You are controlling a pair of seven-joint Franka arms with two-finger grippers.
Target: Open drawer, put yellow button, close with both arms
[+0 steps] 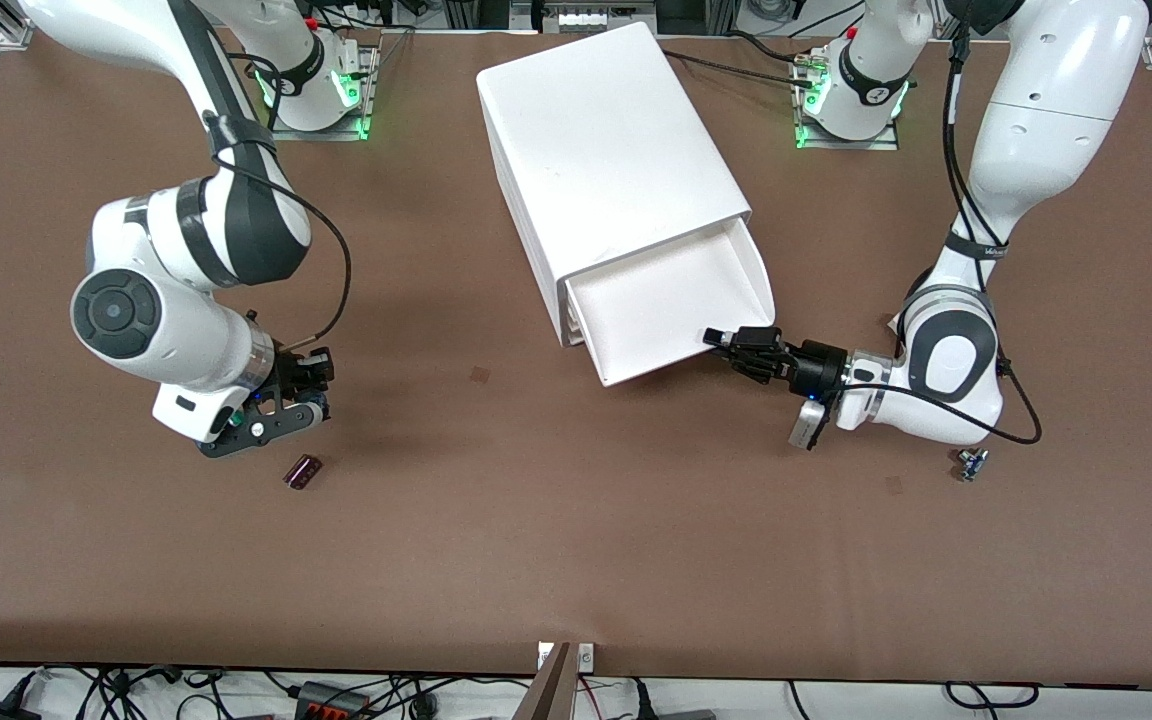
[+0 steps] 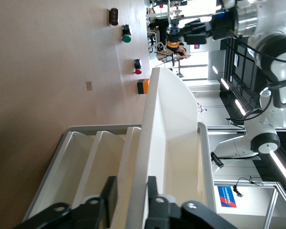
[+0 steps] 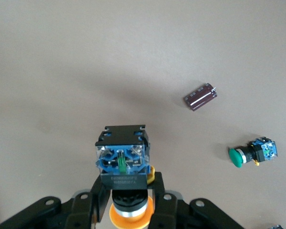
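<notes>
The top drawer (image 1: 656,300) of the white cabinet (image 1: 606,140) stands pulled out and empty. My left gripper (image 1: 714,338) is at the drawer's front corner toward the left arm's end. In the left wrist view its fingers (image 2: 108,195) are opening on either side of the drawer's front wall (image 2: 159,143). My right gripper (image 1: 308,395) is above the table toward the right arm's end, shut on the yellow button (image 3: 121,157). The button's blue base points away from the wrist and its yellow cap (image 3: 128,215) sits between the fingers.
A dark cylinder (image 1: 303,471) lies on the table under the right gripper and also shows in the right wrist view (image 3: 200,97). A green-capped switch (image 3: 252,152) lies beside it. A red-capped switch (image 2: 137,67) lies nearby. A small blue part (image 1: 971,463) lies by the left arm.
</notes>
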